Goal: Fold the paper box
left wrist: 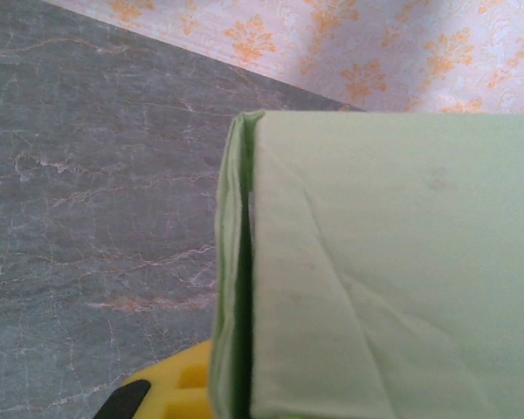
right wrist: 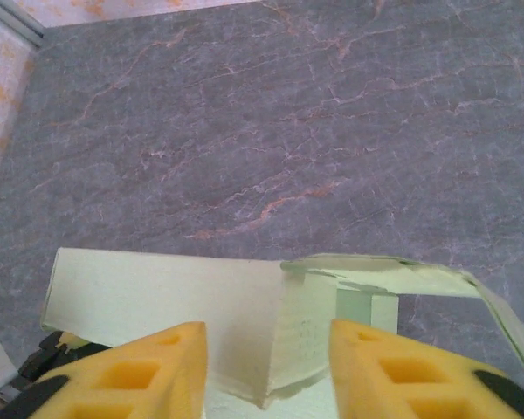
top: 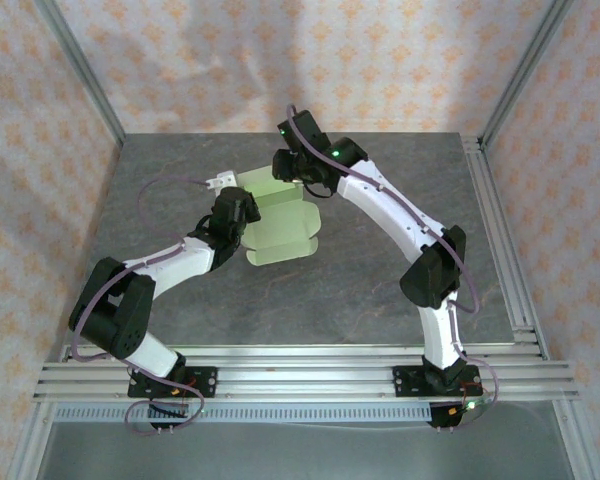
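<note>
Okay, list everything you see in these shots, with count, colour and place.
paper box: one, light green, mid-table between the claws.
table: one, grey marbled, under everything.
walls: three, pale with orange flowers, around the table.
rails: several, silver, along the near edge.
left claw: one, black and yellow, at the box's left side.
right claw: one, yellow-tipped, open, at the box's far edge.

one paper box [top: 278, 228] sits on one table [top: 380, 290]. there are two grippers: the left gripper [top: 240, 206], the right gripper [right wrist: 266, 339].
</note>
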Robot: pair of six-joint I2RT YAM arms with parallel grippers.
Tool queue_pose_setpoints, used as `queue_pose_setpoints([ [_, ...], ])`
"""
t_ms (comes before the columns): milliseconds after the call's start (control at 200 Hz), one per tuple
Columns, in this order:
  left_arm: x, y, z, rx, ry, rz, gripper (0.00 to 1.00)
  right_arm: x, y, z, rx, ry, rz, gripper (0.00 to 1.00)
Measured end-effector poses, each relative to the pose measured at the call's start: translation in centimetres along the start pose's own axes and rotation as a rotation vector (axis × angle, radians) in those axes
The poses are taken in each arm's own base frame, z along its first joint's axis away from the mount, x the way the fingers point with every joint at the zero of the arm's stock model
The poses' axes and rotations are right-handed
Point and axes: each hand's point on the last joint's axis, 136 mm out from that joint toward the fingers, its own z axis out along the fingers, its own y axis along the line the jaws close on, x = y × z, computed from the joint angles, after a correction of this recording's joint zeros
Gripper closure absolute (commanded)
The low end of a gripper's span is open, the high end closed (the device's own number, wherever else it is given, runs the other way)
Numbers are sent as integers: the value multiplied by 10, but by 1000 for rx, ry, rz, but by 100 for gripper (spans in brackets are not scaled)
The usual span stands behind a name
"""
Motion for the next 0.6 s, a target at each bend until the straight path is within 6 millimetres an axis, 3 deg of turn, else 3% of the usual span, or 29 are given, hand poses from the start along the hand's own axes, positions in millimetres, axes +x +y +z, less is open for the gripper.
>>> queue_pose_setpoints([
  [185,2,1,0,-5,8,4,100,14,-10,-15,-13,-10,-29,45],
  [355,4,2,-2,-4,23,10,100,7,-24,-63,-60,-109,-48,44],
  [491,2,-6,-7,42,38,17,100,-19,-67,-93,-79,-212,17,51],
  [601,1,-18,-11,103,57,32,100,-30,-112,-91,-93,-231,88,56],
])
